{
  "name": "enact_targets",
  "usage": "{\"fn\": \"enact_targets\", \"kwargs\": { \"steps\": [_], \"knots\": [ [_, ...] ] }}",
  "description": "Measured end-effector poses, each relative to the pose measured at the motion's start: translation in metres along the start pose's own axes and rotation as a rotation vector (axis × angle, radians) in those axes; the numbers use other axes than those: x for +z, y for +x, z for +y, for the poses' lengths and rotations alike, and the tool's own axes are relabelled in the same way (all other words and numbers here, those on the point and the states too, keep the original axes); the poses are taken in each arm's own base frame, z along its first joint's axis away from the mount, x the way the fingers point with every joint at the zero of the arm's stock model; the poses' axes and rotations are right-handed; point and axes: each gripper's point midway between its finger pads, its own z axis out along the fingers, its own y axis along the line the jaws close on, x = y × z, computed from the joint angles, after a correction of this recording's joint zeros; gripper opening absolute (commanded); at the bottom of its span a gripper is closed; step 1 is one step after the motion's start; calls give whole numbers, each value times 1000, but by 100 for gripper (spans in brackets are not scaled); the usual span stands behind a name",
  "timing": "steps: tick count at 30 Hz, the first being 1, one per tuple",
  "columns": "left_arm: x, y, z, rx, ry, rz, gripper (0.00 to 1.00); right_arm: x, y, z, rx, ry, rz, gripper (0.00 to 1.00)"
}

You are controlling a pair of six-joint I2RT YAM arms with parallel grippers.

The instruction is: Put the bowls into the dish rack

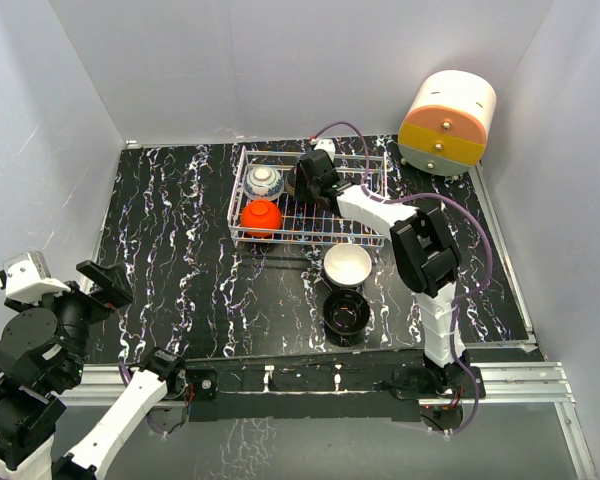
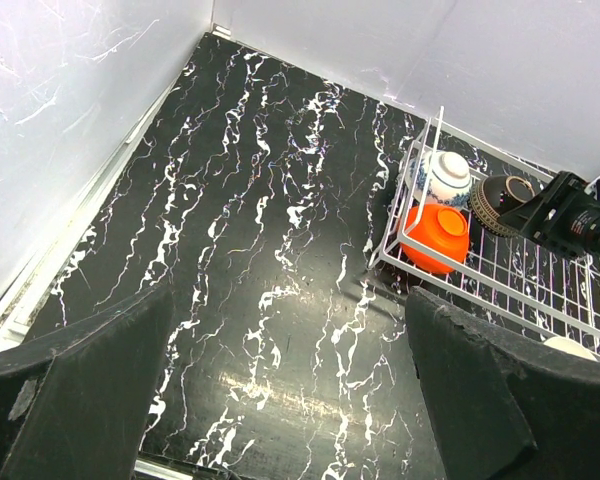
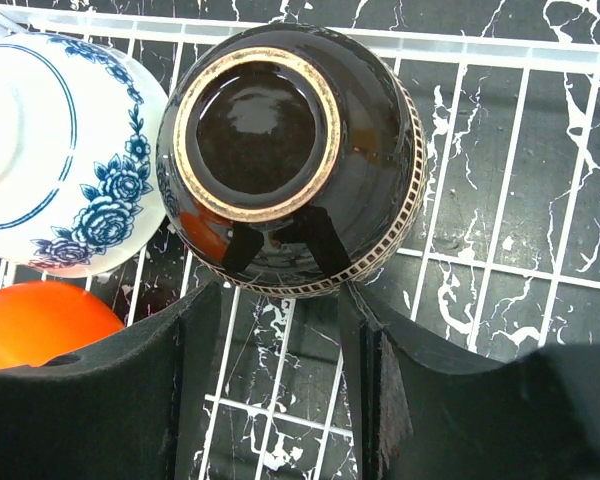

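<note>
The white wire dish rack [image 1: 372, 159] stands at the back middle of the table. In it lie, upside down, the blue-and-white bowl [image 1: 264, 181], the red bowl [image 1: 261, 217] and a glossy dark-brown bowl with a tan foot ring [image 3: 290, 150]. My right gripper [image 3: 280, 296] is open just off that dark bowl's rim, with nothing between the jaws. The white bowl [image 1: 347, 265] and the black bowl [image 1: 346, 313] stand upright on the table in front of the rack. My left gripper [image 2: 290, 330] is open and empty, high over the table's near left.
A cream-and-orange round drawer unit [image 1: 446, 122] stands at the back right corner. Grey walls close in the table on the left, back and right. The right arm [image 1: 420, 250] reaches over the table beside the white bowl.
</note>
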Motion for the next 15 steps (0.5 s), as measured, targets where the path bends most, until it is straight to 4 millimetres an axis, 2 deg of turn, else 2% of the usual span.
{"fn": "enact_targets", "kwargs": {
  "steps": [1,4,7,9,11,13,15],
  "knots": [
    [0,0,0,1,1,0,97,0,1,0,0,-1,2,54],
    [0,0,0,1,1,0,97,-1,1,0,3,-7,-5,63],
    [0,0,0,3,2,0,97,-13,12,-8,1,-3,5,69],
    [0,0,0,3,2,0,97,-30,16,-13,-1,-11,4,73],
    [0,-1,0,2,2,0,97,-50,11,-15,3,-30,-19,73],
    [0,0,0,2,2,0,97,-77,-2,-14,10,-62,-60,73],
    [0,0,-1,1,5,0,97,-110,-27,-9,18,-105,-129,73]
  ]
}}
